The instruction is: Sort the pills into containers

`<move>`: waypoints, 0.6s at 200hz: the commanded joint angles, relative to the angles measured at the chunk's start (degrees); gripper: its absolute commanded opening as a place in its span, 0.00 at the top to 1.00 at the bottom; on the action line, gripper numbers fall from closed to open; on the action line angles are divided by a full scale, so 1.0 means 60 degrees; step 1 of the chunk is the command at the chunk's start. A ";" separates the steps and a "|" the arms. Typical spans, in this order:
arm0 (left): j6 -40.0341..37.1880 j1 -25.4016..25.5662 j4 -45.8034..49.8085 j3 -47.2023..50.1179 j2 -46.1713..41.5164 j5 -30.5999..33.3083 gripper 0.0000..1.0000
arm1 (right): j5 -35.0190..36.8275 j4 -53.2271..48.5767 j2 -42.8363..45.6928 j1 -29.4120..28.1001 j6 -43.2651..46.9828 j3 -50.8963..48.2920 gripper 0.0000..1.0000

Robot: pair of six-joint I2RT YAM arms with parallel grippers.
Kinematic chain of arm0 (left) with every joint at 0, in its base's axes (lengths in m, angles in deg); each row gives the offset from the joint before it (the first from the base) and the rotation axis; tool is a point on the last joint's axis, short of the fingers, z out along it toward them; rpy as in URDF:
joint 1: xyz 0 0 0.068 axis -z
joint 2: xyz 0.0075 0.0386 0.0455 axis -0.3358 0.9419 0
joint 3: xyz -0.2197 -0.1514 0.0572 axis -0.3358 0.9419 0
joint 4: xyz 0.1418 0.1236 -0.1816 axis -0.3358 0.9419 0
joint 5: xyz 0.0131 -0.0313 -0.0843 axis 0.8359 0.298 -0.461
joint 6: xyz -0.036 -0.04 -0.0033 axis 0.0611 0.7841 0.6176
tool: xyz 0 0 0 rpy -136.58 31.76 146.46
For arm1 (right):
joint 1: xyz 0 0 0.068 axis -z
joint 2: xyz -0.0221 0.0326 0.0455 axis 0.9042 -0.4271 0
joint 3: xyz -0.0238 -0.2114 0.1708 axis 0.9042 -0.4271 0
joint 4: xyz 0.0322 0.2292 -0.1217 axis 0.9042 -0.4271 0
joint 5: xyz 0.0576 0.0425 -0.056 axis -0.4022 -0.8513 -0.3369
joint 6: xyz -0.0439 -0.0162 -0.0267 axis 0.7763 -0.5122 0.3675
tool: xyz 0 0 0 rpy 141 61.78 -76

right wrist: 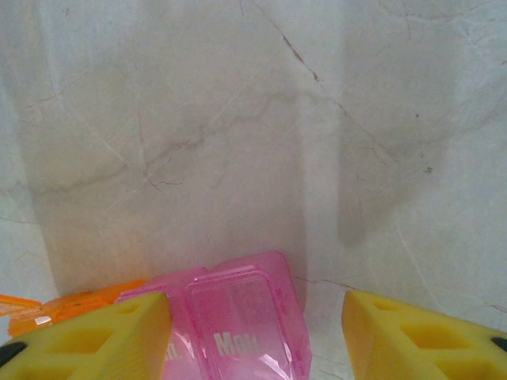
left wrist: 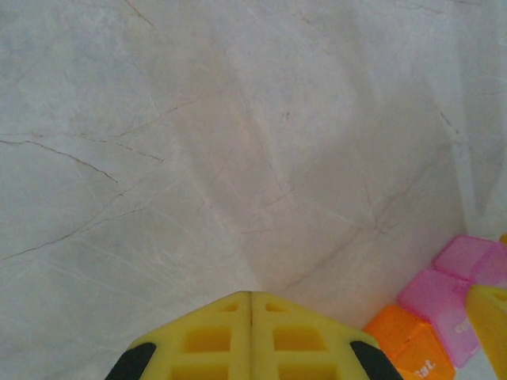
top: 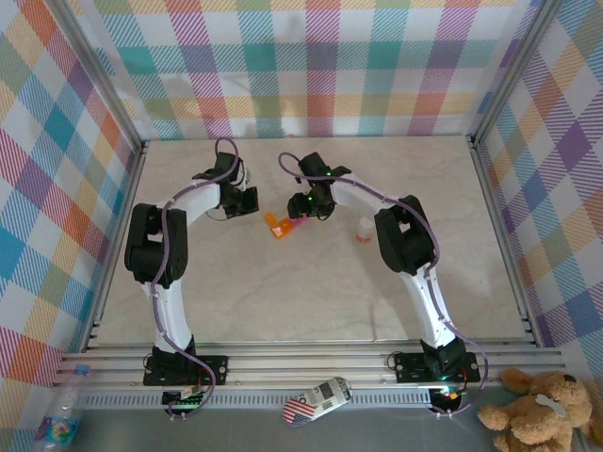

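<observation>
The right gripper (right wrist: pixel 255 299) stood parted astride the containers (right wrist: pixel 238 317), translucent pink boxes joined to one orange; the left gripper (left wrist: pixel 251 299) was shut.

The table (top: pixel 311 301) is a pale, marble-patterned surface crossed by thin dark veins. The containers (top: pixel 279 226), one orange box joined to pink ones, lie flat on it toward the far middle. To their right, apart from them, stands what looks like a small orange bottle (top: pixel 364 231) with a white cap.
</observation>
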 commanded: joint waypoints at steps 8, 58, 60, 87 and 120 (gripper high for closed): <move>0.0007 -0.0049 0.0438 -0.0398 0.0287 -0.0249 1.00 | -0.0003 -0.0225 -0.0143 -0.0087 0.0075 -0.0275 0.41; 0.0102 0.0178 0.0438 -0.0432 0.0331 -0.0705 1.00 | 0.0053 -0.0177 -0.0091 -0.0079 0.0042 -0.0450 0.41; 0.0115 0.0185 0.0436 -0.0429 0.0319 -0.0716 1.00 | 0.0051 -0.0167 -0.0094 -0.0079 0.0026 -0.0461 0.41; 0.0170 0.0303 0.0322 -0.0222 0.0058 -0.0864 1.00 | 0.0056 -0.0138 -0.0069 -0.0089 -0.0012 -0.0511 0.41; 0.0256 0.0476 0.0306 -0.0126 -0.0165 -0.1145 1.00 | 0.0070 -0.0118 -0.0061 -0.0085 -0.0028 -0.0572 0.41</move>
